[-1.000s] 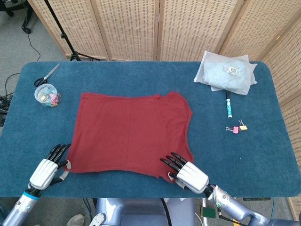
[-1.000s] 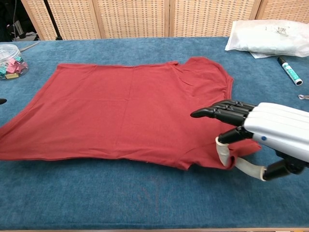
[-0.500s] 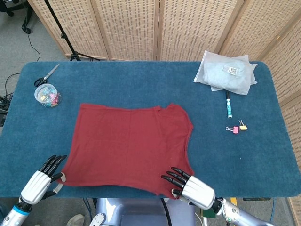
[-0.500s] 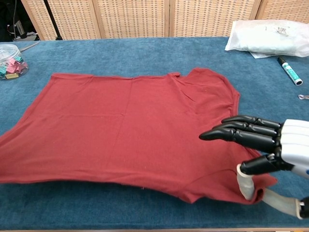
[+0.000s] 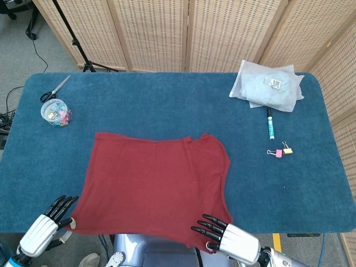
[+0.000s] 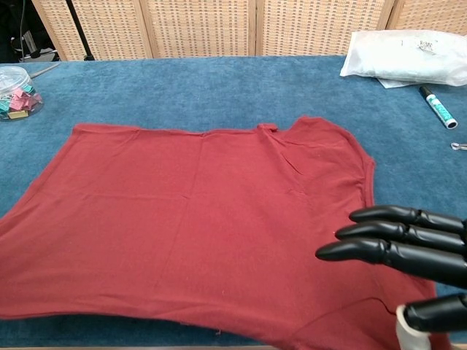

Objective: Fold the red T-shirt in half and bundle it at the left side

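Shirt, red T-shirt (image 5: 153,186): spread flat on the blue table (image 5: 167,105), its near edge hanging over the table's front edge, collar and sleeve end toward the right.

Right hand (image 5: 225,238): at the shirt's near right corner. In the chest view its dark fingers (image 6: 387,251) lie over the cloth and the thumb sits under them, with the red corner between; it pinches that corner.

Left hand (image 5: 45,226): at the shirt's near left corner, fingers pointing at the hem and touching it. Whether it holds the cloth I cannot tell; the hand is missing from the chest view.

Jar (image 5: 55,112): clear, holding coloured clips, far left of table, well apart from the shirt.

Scissors (image 5: 54,89): just behind the jar.

Bag (image 5: 268,85): white plastic packet, far right corner.

Marker (image 5: 270,123): just in front of the bag.

Clips (image 5: 282,150): one pink, one yellow, beside each other near the marker's tip.

Screen (image 5: 189,33): wicker panels standing behind the table.
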Motion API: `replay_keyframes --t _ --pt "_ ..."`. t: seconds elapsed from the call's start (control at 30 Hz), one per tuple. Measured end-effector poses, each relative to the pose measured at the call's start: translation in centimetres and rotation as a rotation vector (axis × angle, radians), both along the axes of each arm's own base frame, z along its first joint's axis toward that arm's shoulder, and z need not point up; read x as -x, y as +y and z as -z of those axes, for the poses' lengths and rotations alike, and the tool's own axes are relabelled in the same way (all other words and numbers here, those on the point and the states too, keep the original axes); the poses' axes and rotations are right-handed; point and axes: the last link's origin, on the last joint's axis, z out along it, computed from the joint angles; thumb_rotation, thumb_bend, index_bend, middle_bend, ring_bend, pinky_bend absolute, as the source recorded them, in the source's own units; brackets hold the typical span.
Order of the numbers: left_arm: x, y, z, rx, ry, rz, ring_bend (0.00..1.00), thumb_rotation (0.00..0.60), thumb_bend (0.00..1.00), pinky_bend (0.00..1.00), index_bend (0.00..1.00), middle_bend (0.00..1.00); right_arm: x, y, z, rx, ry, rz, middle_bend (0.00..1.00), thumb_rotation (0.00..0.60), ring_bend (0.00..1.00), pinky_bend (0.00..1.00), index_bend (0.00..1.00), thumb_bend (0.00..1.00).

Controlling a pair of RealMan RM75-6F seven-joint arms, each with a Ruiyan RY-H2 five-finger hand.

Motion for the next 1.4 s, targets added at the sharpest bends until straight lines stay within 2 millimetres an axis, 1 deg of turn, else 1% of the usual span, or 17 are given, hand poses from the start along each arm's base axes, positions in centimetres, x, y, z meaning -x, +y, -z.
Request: replay_keyframes --t 0.4,0.7,0.93,1.07,1.17,1.27,1.37,1.4 --pt "-0.4 -2.1 -0.2 0.030 -0.007 0.010 0.00 0.600 0.55 0.00 0.74 0.00 0.7 1.6 -0.9 -0.041 -0.012 -0.024 0.07 0.600 0.00 0.00 0.67 0.55" --pt "-0.6 -2.9 0.0 0.051 -0.014 0.010 0.00 0.600 0.55 0.00 0.74 0.00 1.1 1.9 -1.4 -0.052 -0.025 -0.017 0.07 0.600 0.00 0.00 0.67 0.54" --pt "-0.8 -3.1 -0.1 0.054 -0.023 0.015 0.00 0.600 0.55 0.00 0.74 0.00 1.1 2.3 -1.6 -0.059 -0.038 -0.026 0.07 0.600 0.00 0.00 0.67 0.54" --pt "-0.9 -2.9 -0.1 0.044 -0.028 0.016 0.00 0.600 0.55 0.00 0.74 0.00 1.1 2.1 -1.7 -0.054 -0.042 -0.016 0.07 0.600 0.00 0.00 0.67 0.54" --pt "-1.1 -2.2 -0.2 0.028 -0.036 0.021 0.00 0.600 0.55 0.00 0.74 0.00 0.9 1.6 -1.7 -0.051 -0.049 0.002 0.07 0.600 0.00 0.00 0.67 0.54" --pt "-1.6 -1.2 -0.2 0.002 -0.042 0.029 0.00 0.600 0.55 0.00 0.74 0.00 0.7 0.6 -1.8 -0.047 -0.063 0.040 0.07 0.600 0.00 0.00 0.67 0.54" --pt "-2.2 0.0 -0.3 -0.028 -0.048 0.027 0.00 0.600 0.55 0.00 0.74 0.00 0.4 -0.8 -2.1 -0.052 -0.084 0.098 0.07 0.600 0.00 0.00 0.67 0.54" --pt "-2.5 0.7 -0.3 -0.043 -0.049 0.023 0.00 0.600 0.55 0.00 0.74 0.00 0.2 -1.6 -2.2 -0.051 -0.094 0.122 0.07 0.600 0.00 0.00 0.67 0.54"
